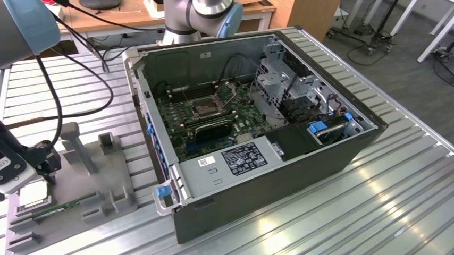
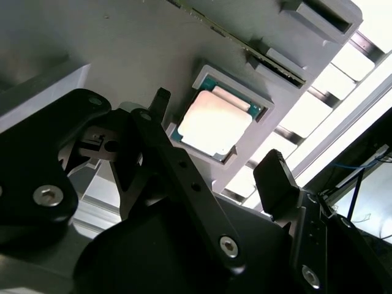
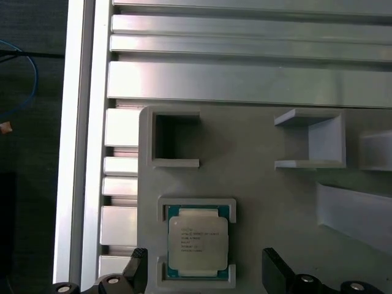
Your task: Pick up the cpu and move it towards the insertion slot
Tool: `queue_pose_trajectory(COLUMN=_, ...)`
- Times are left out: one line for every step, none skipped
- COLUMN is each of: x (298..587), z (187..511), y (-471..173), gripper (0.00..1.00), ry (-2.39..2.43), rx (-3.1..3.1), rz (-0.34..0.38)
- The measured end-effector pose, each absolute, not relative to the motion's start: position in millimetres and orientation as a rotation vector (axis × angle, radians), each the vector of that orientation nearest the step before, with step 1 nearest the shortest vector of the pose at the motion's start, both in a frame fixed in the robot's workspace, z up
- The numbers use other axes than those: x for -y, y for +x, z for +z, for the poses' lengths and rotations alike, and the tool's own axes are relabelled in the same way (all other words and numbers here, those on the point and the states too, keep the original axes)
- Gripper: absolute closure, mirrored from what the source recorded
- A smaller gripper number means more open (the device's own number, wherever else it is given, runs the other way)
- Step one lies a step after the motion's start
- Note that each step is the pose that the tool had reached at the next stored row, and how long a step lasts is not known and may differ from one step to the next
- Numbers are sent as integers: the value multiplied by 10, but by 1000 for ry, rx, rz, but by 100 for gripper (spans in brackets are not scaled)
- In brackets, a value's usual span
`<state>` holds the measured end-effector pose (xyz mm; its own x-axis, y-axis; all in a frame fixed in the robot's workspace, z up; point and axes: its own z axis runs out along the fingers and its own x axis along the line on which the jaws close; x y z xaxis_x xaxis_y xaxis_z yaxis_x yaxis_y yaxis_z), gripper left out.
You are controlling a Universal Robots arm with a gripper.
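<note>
pick-up step, grasp not yet made. the claw (image 3: 205, 264) hangs released, straddling the cpu (image 3: 198, 241) without touching it. the chip lies flat in its grey holder (image 3: 257, 184) on the bench (image 1: 354, 212), at the exterior view's left, well apart from the insertion slot (image 1: 206, 109). closing calls for a low, square approach to its thin edges.

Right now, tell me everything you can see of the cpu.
The cpu is a small flat square chip with a silvery metal lid that carries faint print, and a green rim around it. It lies flat, lid up, seated in a framed pocket of the grey holder. The open claw straddles it without touching it.
</note>
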<state>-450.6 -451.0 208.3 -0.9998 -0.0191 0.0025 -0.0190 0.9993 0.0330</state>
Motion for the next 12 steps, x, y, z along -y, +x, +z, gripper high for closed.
queue_pose_trajectory(x=4510, z=2077, y=-4505, gripper=18, ry=30, rx=3138, rz=-52)
queue_pose_trajectory(x=4510, z=2074, y=-4506, gripper=18, ry=30, rx=3138, rz=-52)
queue_pose_trajectory(x=4511, z=2071, y=-4506, gripper=18, ry=30, rx=3138, rz=-51)
queue_pose_trajectory(x=4511, z=2067, y=-4506, gripper=18, ry=30, rx=3138, rz=-51)
queue_pose_trajectory(x=4511, z=2061, y=-4506, gripper=18, ry=30, rx=3138, rz=-52)
queue_pose_trajectory(x=4510, z=2054, y=-4505, gripper=18, ry=30, rx=3138, rz=-52)
queue_pose_trajectory(x=4511, z=2047, y=-4505, gripper=18, ry=30, rx=3138, rz=-52)
queue_pose_trajectory(x=4511, z=2039, y=-4506, gripper=18, ry=30, rx=3138, rz=-52)
queue_pose_trajectory(x=4510, z=2029, y=-4506, gripper=18, ry=30, rx=3138, rz=-52)
queue_pose_trajectory(x=4511, z=2020, y=-4506, gripper=18, ry=30, rx=3138, rz=-52)
queue_pose_trajectory(x=4511, z=2011, y=-4506, gripper=18, ry=30, rx=3138, rz=-51)
queue_pose_trajectory(x=4511, z=2001, y=-4506, gripper=18, ry=30, rx=3138, rz=-51)
